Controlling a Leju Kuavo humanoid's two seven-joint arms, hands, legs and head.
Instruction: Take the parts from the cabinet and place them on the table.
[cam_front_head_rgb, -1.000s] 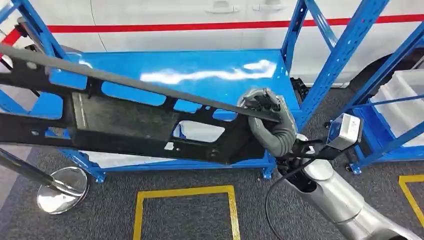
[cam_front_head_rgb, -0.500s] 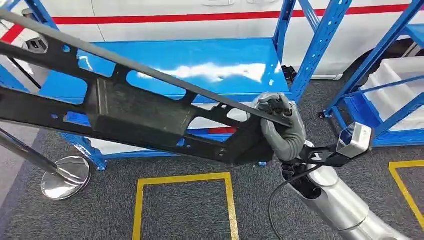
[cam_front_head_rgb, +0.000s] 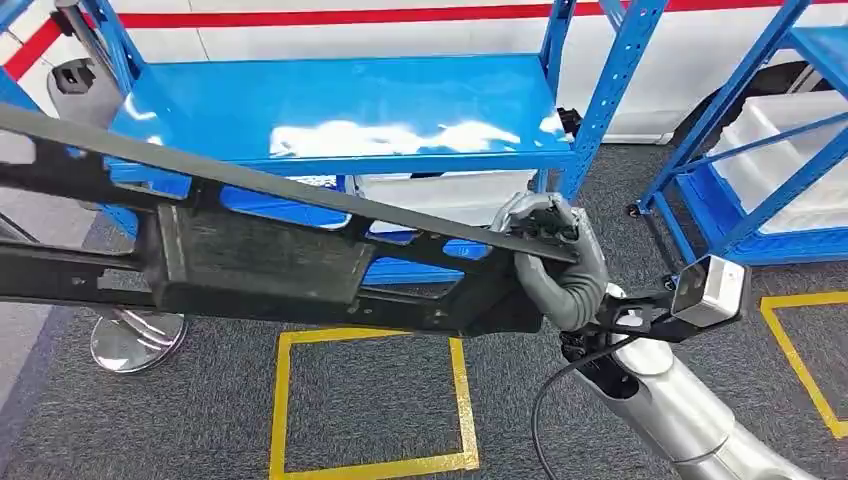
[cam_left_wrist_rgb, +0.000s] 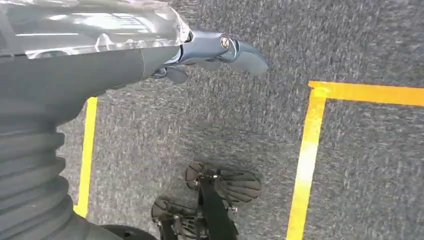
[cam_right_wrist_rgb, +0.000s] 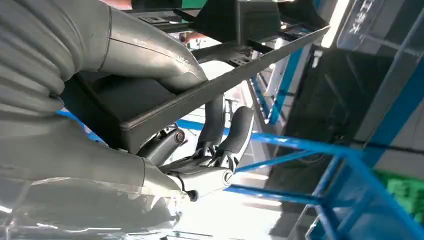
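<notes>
The black part (cam_front_head_rgb: 260, 265) is a long, flat, matte frame of openwork struts around a solid rectangular panel, with a thin straight rail along its upper edge. It juts out leftward from the right hand (cam_front_head_rgb: 555, 265), held in the air in front of the blue rack (cam_front_head_rgb: 340, 105). That hand's grey ribbed thumb and dark fingers (cam_right_wrist_rgb: 227, 135) are wrapped around the near end of the part, clamping the rail. The left hand (cam_left_wrist_rgb: 215, 52) hangs over grey carpet (cam_left_wrist_rgb: 370, 165), fingers loosely apart and holding nothing. Beyond the right hand stands the glossy blue metal shelf; below it, yellow tape (cam_front_head_rgb: 365, 400) marks a square on the carpet. Compared with a second ago, the rack sits higher and farther off in the head view, and the part has levelled somewhat.
</notes>
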